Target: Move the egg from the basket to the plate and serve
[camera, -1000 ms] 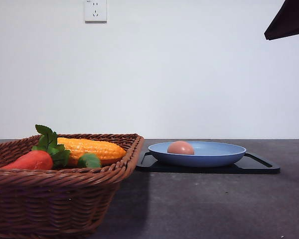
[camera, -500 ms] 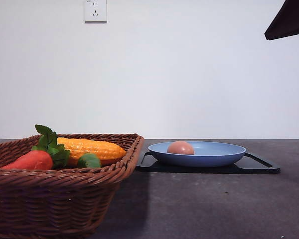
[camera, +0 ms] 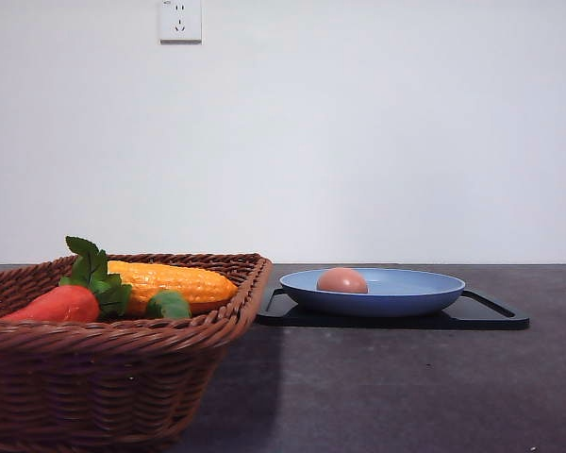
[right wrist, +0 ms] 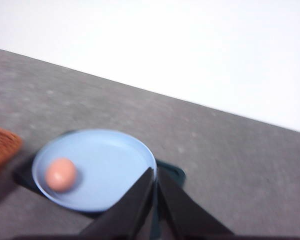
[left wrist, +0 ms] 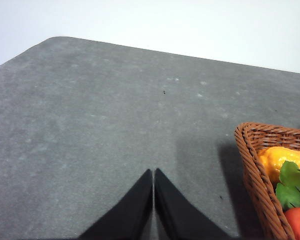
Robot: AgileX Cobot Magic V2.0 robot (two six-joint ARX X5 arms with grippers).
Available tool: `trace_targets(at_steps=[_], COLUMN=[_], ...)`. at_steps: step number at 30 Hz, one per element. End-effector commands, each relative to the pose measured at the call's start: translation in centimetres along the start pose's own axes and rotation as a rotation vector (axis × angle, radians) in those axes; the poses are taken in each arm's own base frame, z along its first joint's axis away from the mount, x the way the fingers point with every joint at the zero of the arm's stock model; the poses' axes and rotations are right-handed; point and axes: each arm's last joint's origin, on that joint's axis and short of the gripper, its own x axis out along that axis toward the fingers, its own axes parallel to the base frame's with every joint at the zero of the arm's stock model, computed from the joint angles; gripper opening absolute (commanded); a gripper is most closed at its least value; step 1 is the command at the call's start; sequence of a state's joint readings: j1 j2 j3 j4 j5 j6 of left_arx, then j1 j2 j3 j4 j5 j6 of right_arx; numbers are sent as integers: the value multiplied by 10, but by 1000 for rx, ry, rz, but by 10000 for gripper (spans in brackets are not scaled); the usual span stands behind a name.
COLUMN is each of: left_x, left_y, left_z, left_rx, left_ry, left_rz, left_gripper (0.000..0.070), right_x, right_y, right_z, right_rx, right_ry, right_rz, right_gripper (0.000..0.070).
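Observation:
The pinkish-brown egg (camera: pixel 341 280) lies in the sky-blue plate (camera: pixel 424 289), toward its left side; the right wrist view shows the same egg (right wrist: pixel 61 174) on the plate (right wrist: pixel 115 170). The wicker basket (camera: pixel 94 377) stands at the front left, and its corner (left wrist: pixel 262 165) appears in the left wrist view. My left gripper (left wrist: pixel 153 182) is shut with nothing in it, over bare table to the left of the basket. My right gripper (right wrist: pixel 154 182) is shut and empty, held up in the air on the near side of the plate.
A flat black tray (camera: pixel 495 316) lies under the plate. In the basket lie a corn cob (camera: pixel 174 281), a red-orange carrot (camera: pixel 57 304) with green leaves, and a small green item (camera: pixel 169 306). A wall socket (camera: pixel 180 20) sits high on the white wall.
The dark part of the right arm at the top right of the front view has moved out of sight. Egg, plate and basket have not moved.

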State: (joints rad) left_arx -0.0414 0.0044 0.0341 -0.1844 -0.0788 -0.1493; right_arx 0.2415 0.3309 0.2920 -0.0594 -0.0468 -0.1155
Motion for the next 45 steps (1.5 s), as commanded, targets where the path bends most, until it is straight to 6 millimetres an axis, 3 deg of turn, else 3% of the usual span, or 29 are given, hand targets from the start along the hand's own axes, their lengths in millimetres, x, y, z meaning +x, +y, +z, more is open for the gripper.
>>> trace_targets(at_steps=[1, 7, 18, 25, 45], left_x=[2, 2, 2, 2, 2], left_y=[1, 1, 1, 1, 1], left_z=[-6, -6, -6, -6, -6], left_rx=[-3, -3, -3, -3, -3], left_ry=[23, 23, 23, 23, 23], left_rz=[5, 5, 5, 5, 5], left_gripper=[3, 3, 3, 3, 3], right_x=[-2, -11, -11, -12, -12], right_y=[-4, -11, -11, -8, -8], right_z=[-7, -36, -74, -83, -82], right_rx=[7, 19, 120, 152, 201], right_ry=[-14, -31, -15, 63, 55], right_rz=[-11, -109, -138, -107, -115], right_gripper=[0, 0, 0, 0, 0])
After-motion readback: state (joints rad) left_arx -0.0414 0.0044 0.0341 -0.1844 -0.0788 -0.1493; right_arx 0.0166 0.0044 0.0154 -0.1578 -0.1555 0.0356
